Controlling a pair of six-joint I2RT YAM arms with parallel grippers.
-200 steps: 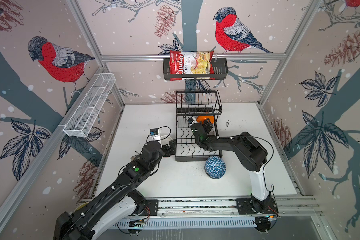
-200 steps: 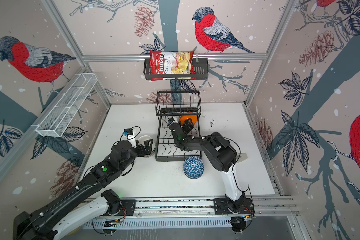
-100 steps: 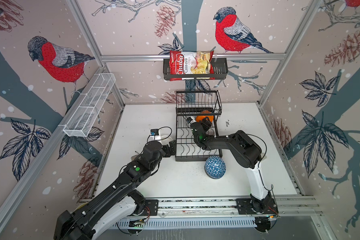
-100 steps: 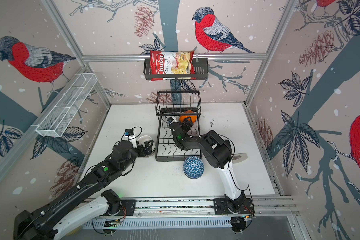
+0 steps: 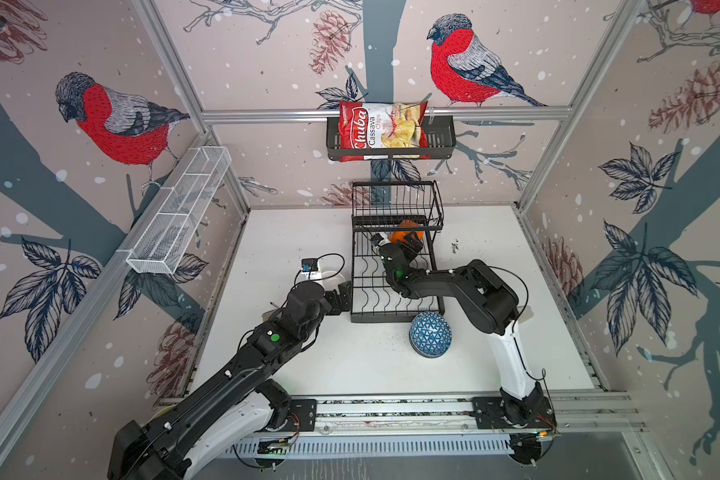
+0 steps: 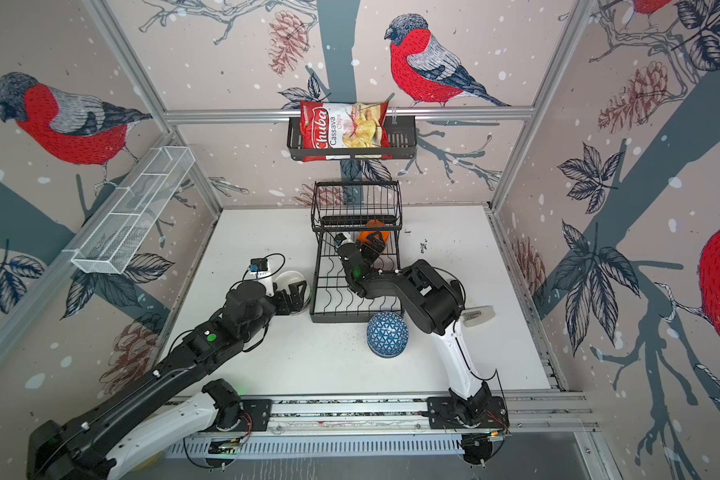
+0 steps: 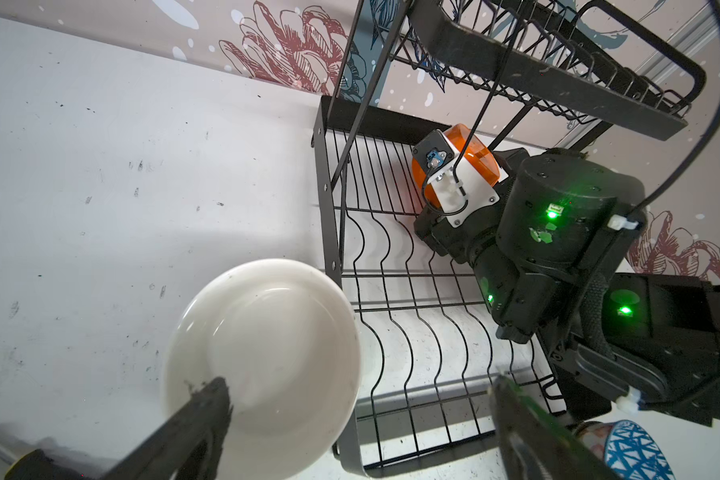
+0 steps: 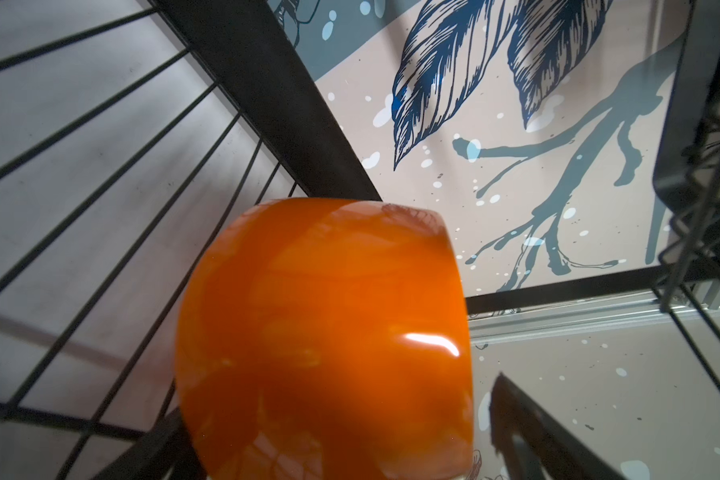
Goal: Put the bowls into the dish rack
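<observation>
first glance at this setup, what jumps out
A glossy orange bowl sits at the far end of the black dish rack, under its raised tier. A blue patterned bowl lies upside down on the white table just in front of the rack, and a red chips bag stands in a basket on the back wall.

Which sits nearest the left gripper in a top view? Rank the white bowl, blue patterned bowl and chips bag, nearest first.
1. White bowl: beside the dish rack's left edge, at the left gripper.
2. Blue patterned bowl: upside down before the rack's front.
3. Chips bag: in the wall basket, far back.
</observation>
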